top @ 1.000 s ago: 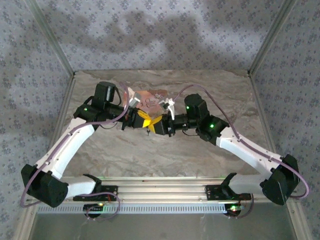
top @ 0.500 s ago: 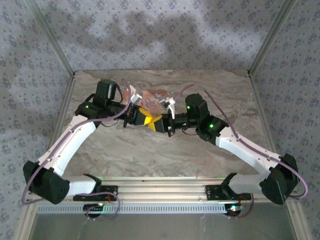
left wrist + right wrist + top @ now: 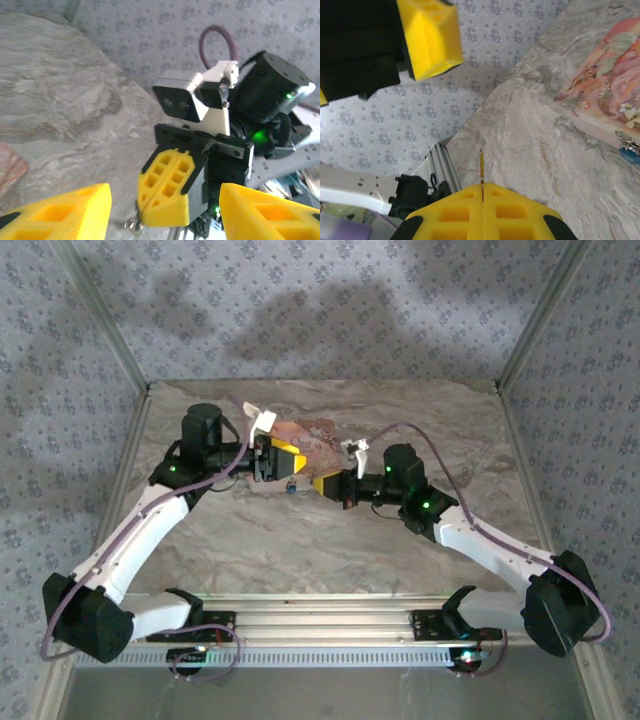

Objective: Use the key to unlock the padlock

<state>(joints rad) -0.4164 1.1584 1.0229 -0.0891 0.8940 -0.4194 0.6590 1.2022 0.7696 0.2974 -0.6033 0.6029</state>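
Count: one padlock (image 3: pixel 631 151), one key (image 3: pixel 481 170), one pink box (image 3: pixel 610 85).

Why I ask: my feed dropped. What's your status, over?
Left gripper, jaws open. Right gripper, jaws shut on key. Padlock lying on table beside pink box. Path between looks clear.

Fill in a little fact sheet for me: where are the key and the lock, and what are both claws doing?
key: pinched in the right gripper, tip sticking out
padlock: blue, lying on the table by the pink box edge, not held
left gripper: open, empty
right gripper: shut on the key
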